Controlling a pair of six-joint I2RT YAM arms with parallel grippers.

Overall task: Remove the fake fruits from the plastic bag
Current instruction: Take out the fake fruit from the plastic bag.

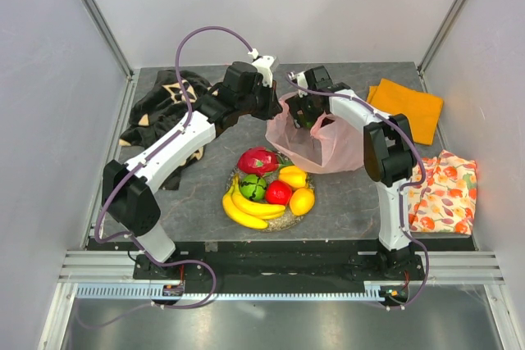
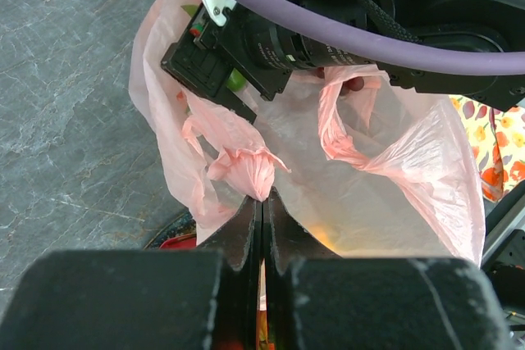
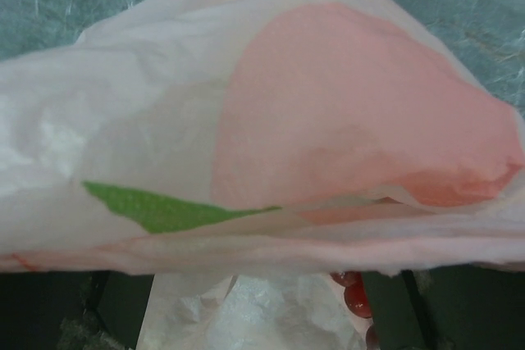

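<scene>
Pink plastic bag [image 1: 328, 147], one, thin and probably light and slippery, sits mid-table just behind the plate [image 1: 284, 222]; best taken by its two loop handles [image 2: 344, 120]. Left gripper [image 2: 262, 202] pinches one handle; right gripper [image 1: 308, 114], jaws wide apart, reaches into the mouth. The plate carries six fruits: banana bunch [image 1: 244, 207], dragon fruit [image 1: 257, 160], green ball [image 1: 252, 187], apple [image 1: 278, 193], two yellow pieces [image 1: 302, 201]. Red grapes [image 3: 354, 294] show inside the bag, uncounted.

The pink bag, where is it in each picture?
Top view: bag right of centre, behind the fruit plate.
Left wrist: bag fills the middle; the left hand pinches its handle.
Right wrist: bag covers nearly everything, very close.
Shared landmark: the grey table around it.
</scene>
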